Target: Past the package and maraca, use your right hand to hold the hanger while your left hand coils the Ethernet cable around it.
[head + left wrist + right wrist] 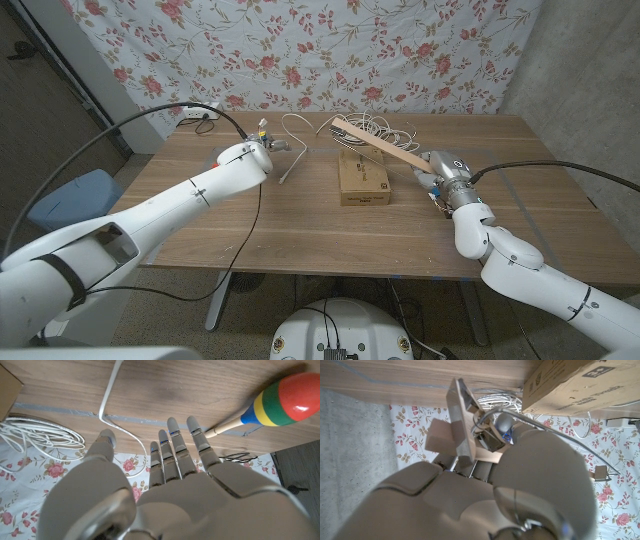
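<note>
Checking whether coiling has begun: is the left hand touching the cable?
Apart. In the left wrist view the left hand is spread open, its fingers short of the cable lying on the table.

Wooden hanger point(378, 146) tilted above package point(364, 178)

No word, brand or number is showing clearly enough to be read. The cardboard package point(580, 385) is carrying a round printed mark, small lines of print and a black-and-white code patch at the upper right of the right wrist view, all too blurred to make out.
</note>
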You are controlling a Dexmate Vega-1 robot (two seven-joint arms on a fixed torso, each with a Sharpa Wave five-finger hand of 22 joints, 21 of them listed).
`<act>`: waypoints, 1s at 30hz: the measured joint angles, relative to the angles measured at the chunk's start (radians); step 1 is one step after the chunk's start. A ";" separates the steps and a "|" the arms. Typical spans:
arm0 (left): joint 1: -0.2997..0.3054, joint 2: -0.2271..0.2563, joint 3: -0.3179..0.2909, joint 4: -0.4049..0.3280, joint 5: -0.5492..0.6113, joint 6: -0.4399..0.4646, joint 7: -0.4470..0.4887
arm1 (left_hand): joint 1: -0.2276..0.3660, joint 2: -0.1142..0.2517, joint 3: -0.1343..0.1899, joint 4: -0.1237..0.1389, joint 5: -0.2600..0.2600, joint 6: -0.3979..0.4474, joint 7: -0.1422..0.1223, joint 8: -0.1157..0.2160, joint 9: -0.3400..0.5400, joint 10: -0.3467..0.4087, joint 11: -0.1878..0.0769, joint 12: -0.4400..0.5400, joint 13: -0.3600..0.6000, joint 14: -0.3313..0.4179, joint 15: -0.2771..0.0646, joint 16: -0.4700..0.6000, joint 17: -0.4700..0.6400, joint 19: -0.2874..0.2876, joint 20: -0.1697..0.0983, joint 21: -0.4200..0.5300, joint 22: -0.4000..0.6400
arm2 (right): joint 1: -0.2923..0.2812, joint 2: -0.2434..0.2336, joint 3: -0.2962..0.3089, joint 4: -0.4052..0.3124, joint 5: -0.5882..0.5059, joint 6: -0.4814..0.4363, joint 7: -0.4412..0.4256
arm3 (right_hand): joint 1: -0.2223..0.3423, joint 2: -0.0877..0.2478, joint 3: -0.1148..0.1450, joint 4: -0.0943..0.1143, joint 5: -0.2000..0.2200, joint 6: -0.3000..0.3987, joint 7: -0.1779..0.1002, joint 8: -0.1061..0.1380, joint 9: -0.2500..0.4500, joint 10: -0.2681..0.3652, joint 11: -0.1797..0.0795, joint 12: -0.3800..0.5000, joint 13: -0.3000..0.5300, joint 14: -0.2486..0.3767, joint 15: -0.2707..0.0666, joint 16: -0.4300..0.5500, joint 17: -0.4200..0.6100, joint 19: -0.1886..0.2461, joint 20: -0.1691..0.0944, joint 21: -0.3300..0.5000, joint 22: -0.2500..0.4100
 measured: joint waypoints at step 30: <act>-0.480 -0.066 0.611 0.086 0.093 0.239 -0.364 | 0.171 0.018 -0.075 0.017 0.009 0.207 0.007 0.009 0.011 0.029 -0.024 0.126 0.116 -0.029 -0.012 0.136 0.141 -0.029 -0.006 0.055 0.042 | -0.072 -0.001 0.093 0.033 0.042 0.130 -0.052 | -0.016 -0.016 0.034 0.007 -0.004 0.007 0.007 0.008 0.022 0.006 0.006 0.006 0.027 -0.016 0.009 0.054 -0.003 -0.033 0.001 0.085 -0.034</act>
